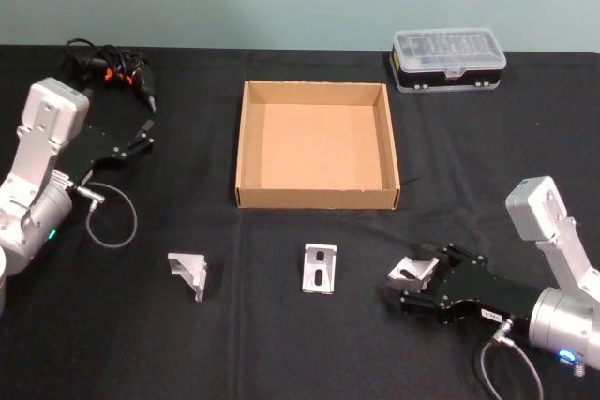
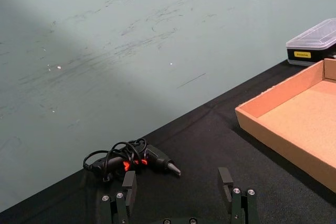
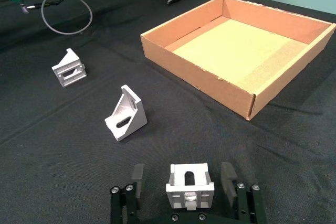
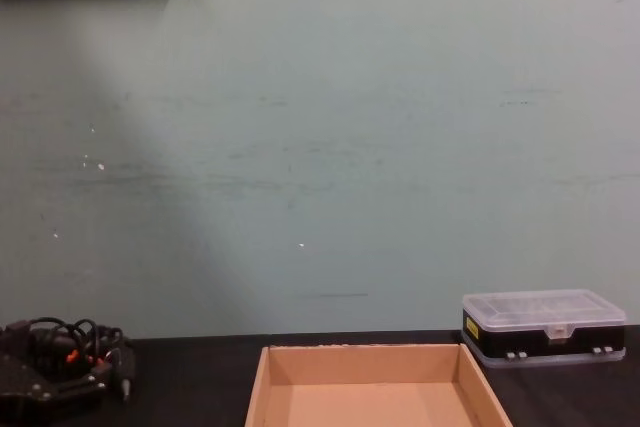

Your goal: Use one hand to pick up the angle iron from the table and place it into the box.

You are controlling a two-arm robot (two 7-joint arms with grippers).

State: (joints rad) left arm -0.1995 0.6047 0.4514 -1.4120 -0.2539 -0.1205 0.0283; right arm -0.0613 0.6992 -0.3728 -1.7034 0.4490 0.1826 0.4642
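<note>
Three silver angle irons lie on the black table (image 1: 253, 334) in front of the tan cardboard box (image 1: 317, 198). One angle iron (image 1: 412, 272) sits between the fingers of my right gripper (image 1: 410, 284). In the right wrist view that angle iron (image 3: 190, 184) has a gap to each finger, and the right gripper (image 3: 183, 176) is open around it. A second angle iron (image 1: 320, 269) lies in the middle and a third angle iron (image 1: 190, 274) to the left. The box (image 3: 199, 74) holds nothing. My left gripper (image 1: 141, 133) is parked open at the far left.
A clear-lidded plastic case (image 1: 448, 59) stands at the back right. A black tool with coiled cable (image 1: 112, 65) lies at the back left, just beyond the left gripper (image 2: 177, 182). A grey cable loop (image 1: 111, 222) rests by the left arm.
</note>
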